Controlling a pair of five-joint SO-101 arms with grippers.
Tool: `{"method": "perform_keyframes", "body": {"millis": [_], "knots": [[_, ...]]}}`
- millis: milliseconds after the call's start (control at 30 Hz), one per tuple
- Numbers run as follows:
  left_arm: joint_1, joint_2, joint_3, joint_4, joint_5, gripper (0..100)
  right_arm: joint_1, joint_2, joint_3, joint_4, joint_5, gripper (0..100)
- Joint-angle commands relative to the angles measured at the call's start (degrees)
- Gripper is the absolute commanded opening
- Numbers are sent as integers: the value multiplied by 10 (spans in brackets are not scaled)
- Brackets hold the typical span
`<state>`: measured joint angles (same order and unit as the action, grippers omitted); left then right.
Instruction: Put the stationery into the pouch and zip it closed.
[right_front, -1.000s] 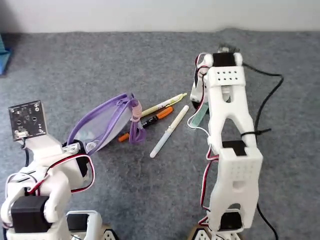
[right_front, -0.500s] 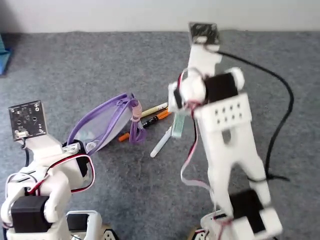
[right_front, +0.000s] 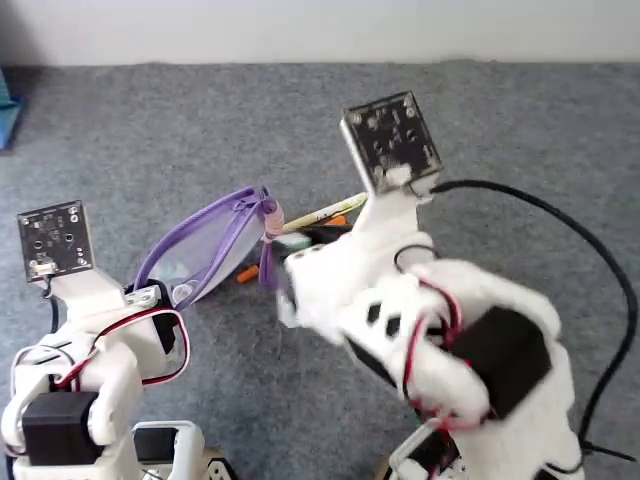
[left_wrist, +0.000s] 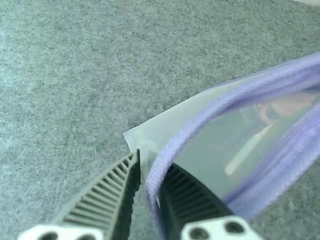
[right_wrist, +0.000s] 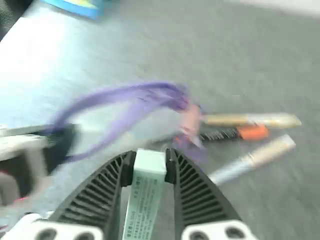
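Left pincer (left_wrist: 149, 167) clamped on pouch (left_wrist: 235, 145) corner, mouth held open. Right pincer (right_wrist: 149, 157) clamped on pale green eraser (right_wrist: 142, 190), just beside pouch mouth, not inside. Yellow pen (right_wrist: 252, 120), orange pen (right_wrist: 235, 133) and white pen (right_wrist: 255, 159) lie on table (right_front: 150, 130) beside pouch. Judged early stage: nothing clearly stowed, zip undone.

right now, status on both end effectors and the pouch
Left end effector shut on pouch corner, mouth open. Right end effector shut on pale green piece, near pouch. Three pens lying beside pouch.
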<state>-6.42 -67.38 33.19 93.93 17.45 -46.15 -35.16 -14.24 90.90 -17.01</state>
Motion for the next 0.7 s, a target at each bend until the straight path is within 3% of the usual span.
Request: {"method": "perform_keyframes", "body": {"millis": [0,367,667], "knots": [[-4,4,-1,-17,7,13,-56,-28,8,-77,36,8],[-4,4,-1,-17,7,13,-76,-33,153,-368,158,8],[-4,3,-1,-17,7,13,-105,-35,331,-547,222,8]]}}
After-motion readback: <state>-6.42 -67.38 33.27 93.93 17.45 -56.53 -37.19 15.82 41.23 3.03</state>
